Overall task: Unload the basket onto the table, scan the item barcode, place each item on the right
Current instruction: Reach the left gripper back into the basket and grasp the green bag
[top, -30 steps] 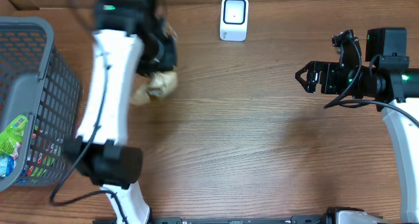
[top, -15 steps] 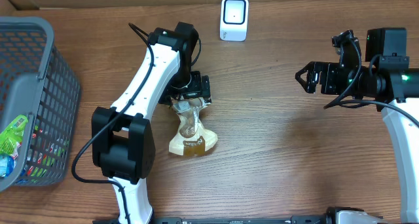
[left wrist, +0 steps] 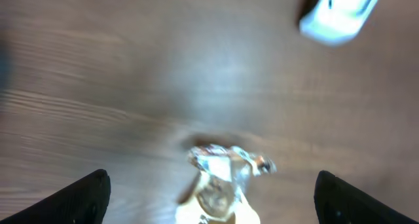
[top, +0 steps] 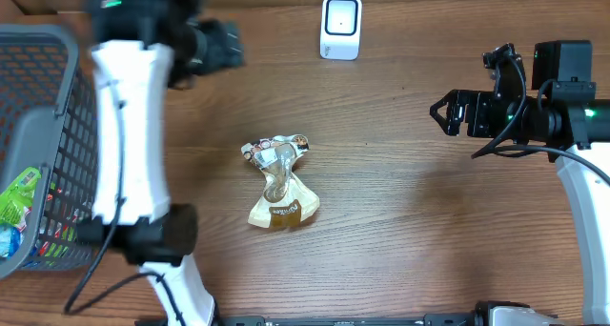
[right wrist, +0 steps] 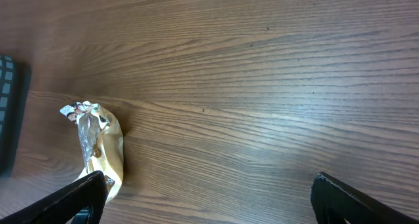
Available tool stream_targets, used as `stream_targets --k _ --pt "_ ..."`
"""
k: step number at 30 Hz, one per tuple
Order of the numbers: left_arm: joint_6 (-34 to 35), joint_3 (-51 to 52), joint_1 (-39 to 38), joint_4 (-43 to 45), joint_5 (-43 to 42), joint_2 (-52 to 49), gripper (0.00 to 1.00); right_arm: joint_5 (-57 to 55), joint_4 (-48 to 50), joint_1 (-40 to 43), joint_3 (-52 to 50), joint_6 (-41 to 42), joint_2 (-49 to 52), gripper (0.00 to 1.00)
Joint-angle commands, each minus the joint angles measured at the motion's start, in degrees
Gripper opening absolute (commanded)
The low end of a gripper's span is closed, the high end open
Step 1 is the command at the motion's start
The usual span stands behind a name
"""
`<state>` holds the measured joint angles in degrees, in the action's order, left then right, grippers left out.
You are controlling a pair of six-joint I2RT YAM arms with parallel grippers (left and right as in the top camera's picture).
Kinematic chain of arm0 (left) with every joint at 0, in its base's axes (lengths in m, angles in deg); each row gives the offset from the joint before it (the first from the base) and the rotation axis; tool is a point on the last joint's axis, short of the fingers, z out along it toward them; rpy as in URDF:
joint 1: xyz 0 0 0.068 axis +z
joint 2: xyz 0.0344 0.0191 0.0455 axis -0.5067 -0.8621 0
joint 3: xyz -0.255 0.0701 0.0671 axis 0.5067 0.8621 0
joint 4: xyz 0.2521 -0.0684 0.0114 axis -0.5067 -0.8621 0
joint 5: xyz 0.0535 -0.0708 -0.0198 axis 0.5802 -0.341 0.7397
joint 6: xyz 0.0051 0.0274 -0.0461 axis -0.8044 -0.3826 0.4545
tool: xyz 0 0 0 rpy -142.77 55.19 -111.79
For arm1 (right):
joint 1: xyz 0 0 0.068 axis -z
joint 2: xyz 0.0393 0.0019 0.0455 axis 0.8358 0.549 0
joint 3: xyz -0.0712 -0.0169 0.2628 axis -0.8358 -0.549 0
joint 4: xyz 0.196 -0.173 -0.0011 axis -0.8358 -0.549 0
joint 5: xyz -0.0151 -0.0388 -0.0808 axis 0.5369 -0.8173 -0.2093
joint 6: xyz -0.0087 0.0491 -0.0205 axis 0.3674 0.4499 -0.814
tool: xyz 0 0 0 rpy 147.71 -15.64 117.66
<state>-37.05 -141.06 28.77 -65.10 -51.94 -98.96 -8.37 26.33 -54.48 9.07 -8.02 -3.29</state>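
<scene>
The item, a yellow and silver snack pouch (top: 281, 183), lies loose on the wooden table, crumpled end toward the back. The white barcode scanner (top: 340, 26) stands at the back edge. My left gripper (top: 227, 46) hovers high at the back left, open and empty. Its blurred wrist view looks down on the pouch (left wrist: 219, 185) and the scanner (left wrist: 340, 11), the gripper (left wrist: 213, 204) well above both. My right gripper (top: 441, 113) stands open at the right, far from the pouch. In its wrist view the gripper (right wrist: 209, 204) holds nothing, and the pouch (right wrist: 98, 145) lies at the left.
A grey mesh basket (top: 57, 78) with several packaged goods stands at the table's left edge; its corner (right wrist: 10, 112) shows in the right wrist view. The left arm's white links (top: 129, 154) reach over the table beside it.
The left gripper carried the pouch to mid-table, opened and let it go, then swung up and away to the back left. The right arm has not moved.
</scene>
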Motion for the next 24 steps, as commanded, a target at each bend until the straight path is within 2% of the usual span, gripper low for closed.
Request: stream_targets --k 1,4,9,13,16,20,24 --pt "-1.2 -1.5 5.6 -0.6 1.7 6.2 0.91 0.3 -0.4 -0.3 1.3 -0.4 -0.1 1.00" --pt "-1.2 0.0 13.3 -0.6 3.1 11.0 0.91 0.3 -1.0 -0.3 1.3 -0.4 -0.1 1.00" --pt "-1.2 8.7 32.0 -0.6 3.4 19.3 0.91 0.3 -1.5 -0.3 1.3 -0.4 -0.1 1.00" --pt "-2.2 15.5 44.9 -0.3 2.6 21.1 0.91 0.3 -1.1 -0.3 1.3 -0.4 -0.1 1.00" --pt "-4.9 21.3 49.1 3.3 0.4 20.8 0.93 0.3 -0.8 -0.3 1.3 -0.4 -0.1 1.00" --pt "-5.4 29.0 50.7 10.3 0.7 19.7 0.93 0.3 -0.8 -0.3 1.3 -0.4 -0.1 1.00" --pt "-4.6 34.1 52.3 16.9 4.2 17.8 1.00 0.3 -1.0 -0.3 1.3 -0.4 -0.1 1.00"
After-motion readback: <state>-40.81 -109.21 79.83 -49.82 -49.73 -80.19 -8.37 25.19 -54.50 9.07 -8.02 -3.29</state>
